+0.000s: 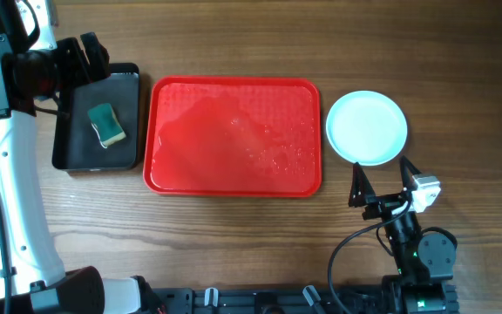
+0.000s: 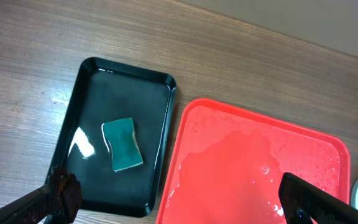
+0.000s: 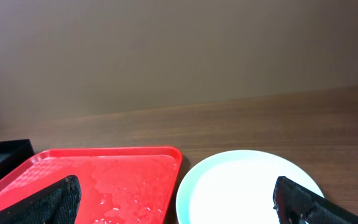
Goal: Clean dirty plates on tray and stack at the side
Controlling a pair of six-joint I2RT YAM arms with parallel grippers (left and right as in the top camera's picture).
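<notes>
The red tray lies in the middle of the table, wet and with no plates on it. It also shows in the left wrist view and the right wrist view. A pale mint plate with an aqua rim lies on the table just right of the tray; I cannot tell whether others lie under it. It also shows in the right wrist view. My right gripper is open and empty, near the plate's front edge. My left gripper is open and empty above the black bin's far left corner.
A black bin stands left of the tray and holds a green sponge, which also shows in the left wrist view. Water drops lie on the tray's right half. Bare wood lies in front of the tray.
</notes>
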